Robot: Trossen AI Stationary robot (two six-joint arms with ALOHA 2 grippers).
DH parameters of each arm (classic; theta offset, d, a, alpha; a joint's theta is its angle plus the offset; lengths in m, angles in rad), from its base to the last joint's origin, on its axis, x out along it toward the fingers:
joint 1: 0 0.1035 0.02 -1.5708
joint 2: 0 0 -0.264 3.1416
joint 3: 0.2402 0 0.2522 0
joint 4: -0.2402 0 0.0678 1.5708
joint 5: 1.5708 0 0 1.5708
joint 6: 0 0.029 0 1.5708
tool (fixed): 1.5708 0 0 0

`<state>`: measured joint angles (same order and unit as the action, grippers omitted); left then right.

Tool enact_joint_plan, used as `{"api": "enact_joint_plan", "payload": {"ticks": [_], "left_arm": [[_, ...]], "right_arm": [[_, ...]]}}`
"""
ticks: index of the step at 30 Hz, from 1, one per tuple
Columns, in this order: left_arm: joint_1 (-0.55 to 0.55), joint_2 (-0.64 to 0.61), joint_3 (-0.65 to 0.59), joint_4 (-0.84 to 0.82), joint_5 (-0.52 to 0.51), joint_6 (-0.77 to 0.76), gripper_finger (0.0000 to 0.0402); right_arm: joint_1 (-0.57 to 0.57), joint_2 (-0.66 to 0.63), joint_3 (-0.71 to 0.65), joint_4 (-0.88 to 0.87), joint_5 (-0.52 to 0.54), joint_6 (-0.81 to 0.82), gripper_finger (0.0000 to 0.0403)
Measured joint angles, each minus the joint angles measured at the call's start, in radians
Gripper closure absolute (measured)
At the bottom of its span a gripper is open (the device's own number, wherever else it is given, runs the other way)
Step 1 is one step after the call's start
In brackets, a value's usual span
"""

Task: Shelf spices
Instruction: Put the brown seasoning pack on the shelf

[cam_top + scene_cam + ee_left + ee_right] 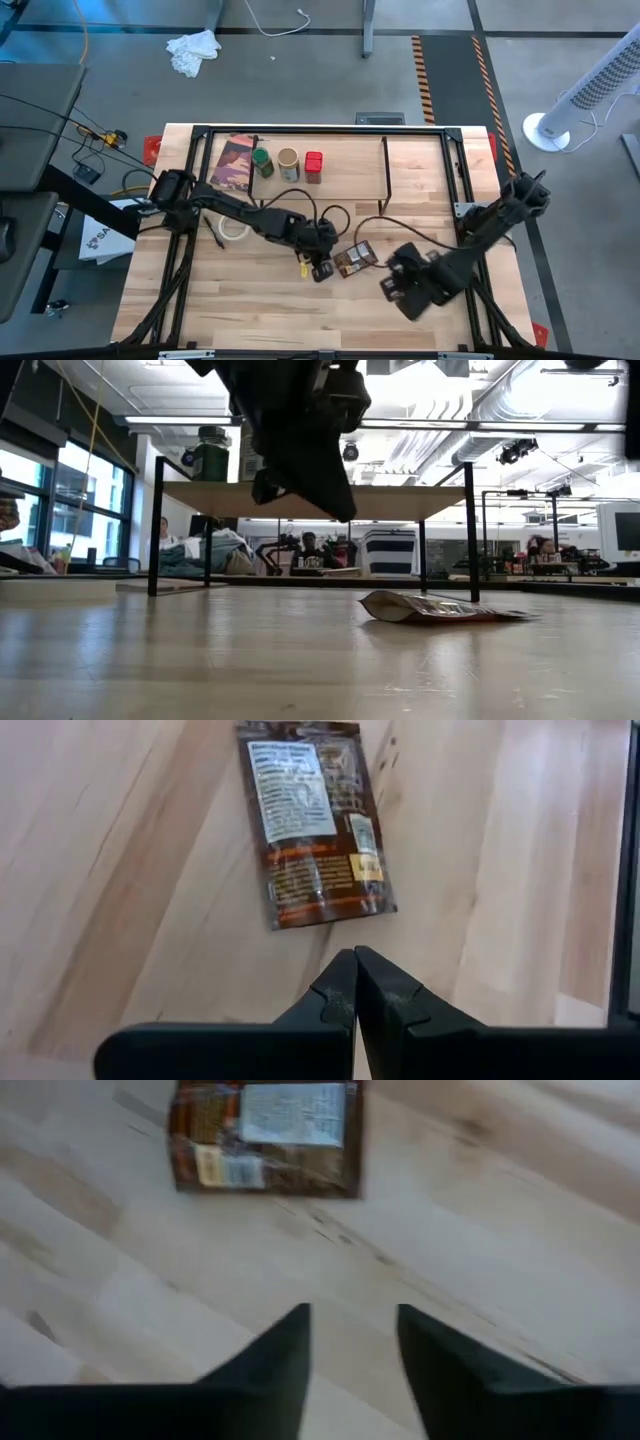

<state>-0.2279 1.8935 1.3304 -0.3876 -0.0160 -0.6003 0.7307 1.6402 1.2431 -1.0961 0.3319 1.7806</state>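
- Picking up the packet (353, 260) is, we judge, the step in hand: it lies flat on the table (260, 315), label side up, between the two hands and well short of the shelf (400, 155).
- We see the green jar (263, 163), tan jar (288, 164) and red tin (314, 167) already standing in a row on the shelf board, so this looks like the last spice.
- Our right hand (352, 1342) hangs near the packet, empty, with a clear gap between its fingers; the packet sits ahead of them, apart.
- Our left hand (354, 992) is clenched on nothing, its tips just beside the packet's near edge.
- A flat packet gives little to pinch, so we would come in low at one short edge and slide a finger under rather than press from above.
- We might keep the shut left hand against the far edge as a stop, so the packet does not skate on the smooth wood.
- We should lift only once both fingers bite, then clear the shelf's wire legs (386, 165) on the way up.
- Beside the red tin the board is bare; we would lay the packet there.
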Motion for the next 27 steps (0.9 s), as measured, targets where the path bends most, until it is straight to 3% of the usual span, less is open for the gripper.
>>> {"api": "enact_joint_plan", "payload": {"ticks": [5,9,17,27], "left_arm": [[0.000,0.000,-0.009,-0.014,0.000,0.006,0.0401],[-0.007,0.001,-0.010,-0.044,-0.002,0.001,0.0401],[-0.049,0.003,-0.010,-0.033,-0.055,0.001,0.0401],[-0.104,0.050,-0.010,-0.040,-0.082,-0.128,0.0401]], "right_arm": [[-0.142,0.000,-0.095,0.159,-0.050,-0.032,0.0162],[-0.265,0.000,-0.150,0.206,-0.126,-0.037,0.0118],[-0.414,0.001,-0.254,0.480,-0.212,-0.225,0.0111],[-0.475,0.003,-0.310,0.516,-0.211,-0.233,0.0111]]}}
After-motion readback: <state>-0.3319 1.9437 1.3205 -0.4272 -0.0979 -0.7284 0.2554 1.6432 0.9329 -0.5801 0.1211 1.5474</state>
